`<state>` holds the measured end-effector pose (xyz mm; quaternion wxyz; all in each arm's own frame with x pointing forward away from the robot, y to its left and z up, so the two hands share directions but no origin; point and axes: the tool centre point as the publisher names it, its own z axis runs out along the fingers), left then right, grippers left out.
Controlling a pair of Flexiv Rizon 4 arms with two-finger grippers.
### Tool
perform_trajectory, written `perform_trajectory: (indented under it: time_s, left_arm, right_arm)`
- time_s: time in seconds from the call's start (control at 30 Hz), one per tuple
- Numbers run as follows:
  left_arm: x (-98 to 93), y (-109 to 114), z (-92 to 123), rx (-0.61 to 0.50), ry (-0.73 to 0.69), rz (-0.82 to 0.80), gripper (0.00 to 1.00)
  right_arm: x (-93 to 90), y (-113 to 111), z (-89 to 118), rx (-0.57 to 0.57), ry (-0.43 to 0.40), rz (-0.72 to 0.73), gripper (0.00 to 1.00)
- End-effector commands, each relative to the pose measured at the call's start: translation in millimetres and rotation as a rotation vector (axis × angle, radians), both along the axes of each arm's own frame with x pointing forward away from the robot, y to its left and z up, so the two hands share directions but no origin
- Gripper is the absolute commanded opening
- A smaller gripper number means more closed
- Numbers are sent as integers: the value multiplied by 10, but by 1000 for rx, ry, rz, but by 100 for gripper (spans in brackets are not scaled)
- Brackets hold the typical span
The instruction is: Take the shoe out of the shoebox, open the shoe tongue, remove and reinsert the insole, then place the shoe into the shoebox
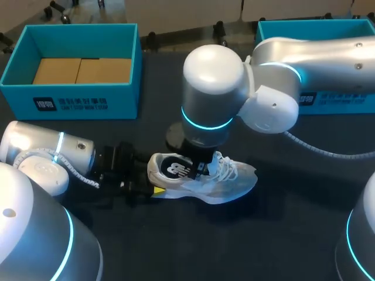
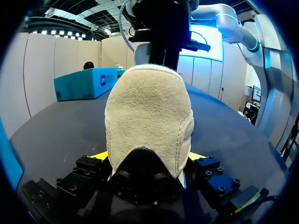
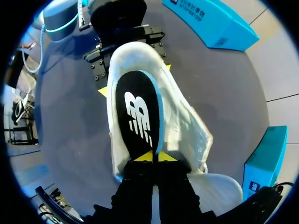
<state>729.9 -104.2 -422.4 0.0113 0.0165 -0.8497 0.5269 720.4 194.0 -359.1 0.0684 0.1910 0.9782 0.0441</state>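
Shoe [image 1: 228,181], white with white laces, sits sole-down on a dark table [image 1: 293,222], out of the box, with a gripper at both ends of its opening. The left gripper [image 1: 149,186] is at the heel. Its two yellow tips are on either side of the heel, with the jaws open around the shoe, and the rest of the shoe stretches straight ahead of them. The right gripper [image 1: 199,168] comes down from above into the shoe's opening. Its yellow tips are pinched together on the middle of the black insole [image 1: 174,168]. The insole has a blue edge and a white logo. Its rear part runs from those tips back toward the heel and the left gripper, and its heel end is down inside the collar. The laced front and toe lie beneath and behind the right gripper. An open blue shoebox [image 1: 70,88] with cardboard on its floor stands well apart from both grippers. A second blue box [image 1: 328,99] sits partly hidden behind the right arm.
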Motion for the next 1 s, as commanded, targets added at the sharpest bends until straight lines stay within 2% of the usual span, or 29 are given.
perform_trajectory:
  time_s: [0.03,0.4,0.7,1.0]
  left_arm:
    - [13,4,-9,4,2,-1,0]
    - [13,4,-9,4,2,-1,0]
    - [13,4,-9,4,2,-1,0]
    - [13,4,-9,4,2,-1,0]
  right_arm:
    - [12,-34,61,16,-11,5,0]
    - [167,27,206,97,-40,38,0]
    - [252,39,370,98,-39,61,0]
    - [313,224,455,132,-11,142,0]
